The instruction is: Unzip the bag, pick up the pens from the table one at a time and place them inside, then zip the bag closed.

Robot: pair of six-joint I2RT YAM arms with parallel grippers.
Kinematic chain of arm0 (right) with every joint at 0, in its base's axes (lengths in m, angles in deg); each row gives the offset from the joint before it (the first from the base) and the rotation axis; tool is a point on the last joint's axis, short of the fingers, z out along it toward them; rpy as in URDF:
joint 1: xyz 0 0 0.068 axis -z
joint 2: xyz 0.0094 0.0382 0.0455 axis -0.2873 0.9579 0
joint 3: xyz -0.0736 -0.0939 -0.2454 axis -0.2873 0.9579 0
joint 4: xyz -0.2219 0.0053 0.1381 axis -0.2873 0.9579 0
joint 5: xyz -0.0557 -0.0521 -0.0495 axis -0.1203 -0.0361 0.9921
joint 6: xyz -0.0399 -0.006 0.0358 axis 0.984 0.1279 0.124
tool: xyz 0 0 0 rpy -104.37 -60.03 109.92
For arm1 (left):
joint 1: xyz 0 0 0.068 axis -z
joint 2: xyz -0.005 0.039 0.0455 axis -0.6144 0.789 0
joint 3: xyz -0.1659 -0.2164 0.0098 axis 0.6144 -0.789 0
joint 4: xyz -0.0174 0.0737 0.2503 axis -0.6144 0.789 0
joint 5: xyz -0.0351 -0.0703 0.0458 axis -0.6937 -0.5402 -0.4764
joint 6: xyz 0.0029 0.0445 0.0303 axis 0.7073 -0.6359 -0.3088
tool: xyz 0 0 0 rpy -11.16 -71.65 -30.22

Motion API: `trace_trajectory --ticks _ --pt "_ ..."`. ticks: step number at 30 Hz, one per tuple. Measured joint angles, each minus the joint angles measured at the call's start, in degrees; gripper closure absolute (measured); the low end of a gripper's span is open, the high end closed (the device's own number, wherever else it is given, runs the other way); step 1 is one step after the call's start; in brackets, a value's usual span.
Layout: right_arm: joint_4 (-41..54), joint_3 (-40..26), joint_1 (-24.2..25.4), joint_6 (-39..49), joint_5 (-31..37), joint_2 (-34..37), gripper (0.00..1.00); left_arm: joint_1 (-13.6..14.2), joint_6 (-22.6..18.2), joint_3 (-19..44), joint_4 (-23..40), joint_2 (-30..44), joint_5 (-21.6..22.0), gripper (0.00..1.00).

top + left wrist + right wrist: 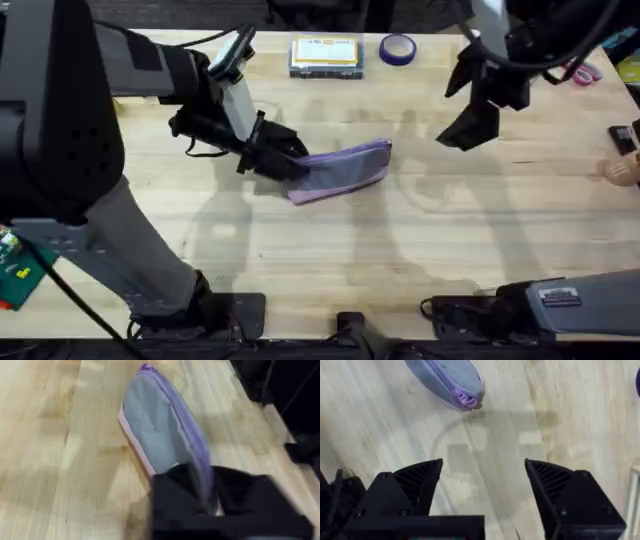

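The grey bag with purple edging lies mid-table, its zipper closed along the top. My left gripper is shut on the bag's left end; in the left wrist view the black fingers pinch the bag at its zipper edge. My right gripper hovers open above the table to the right of the bag. In the right wrist view its fingers stand wide apart, with the bag's end and purple zipper pull beyond them. No pens are in view.
A clear box with a yellow label and a purple tape roll sit at the back of the table. Pink-handled scissors lie far right. A green object lies at the left edge.
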Motion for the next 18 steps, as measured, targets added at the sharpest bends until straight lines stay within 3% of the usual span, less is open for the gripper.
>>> trace_trajectory --ticks 4,5,6,18 --pt "-0.73 0.00 -1.72 0.00 1.27 0.00 0.004 -0.07 0.08 0.00 0.20 -0.01 -0.02 0.199" --pt "-0.85 0.00 -1.98 0.02 1.46 0.00 0.004 -0.12 0.19 0.00 0.24 0.00 -0.02 0.068" --pt "-0.94 0.00 -2.21 0.04 1.62 0.00 0.004 -0.17 0.26 0.00 0.30 0.00 0.00 0.021" --pt "-1.53 0.00 -2.56 -0.81 2.24 -5.07 0.004 -0.17 0.26 0.09 0.99 0.00 0.01 0.005"
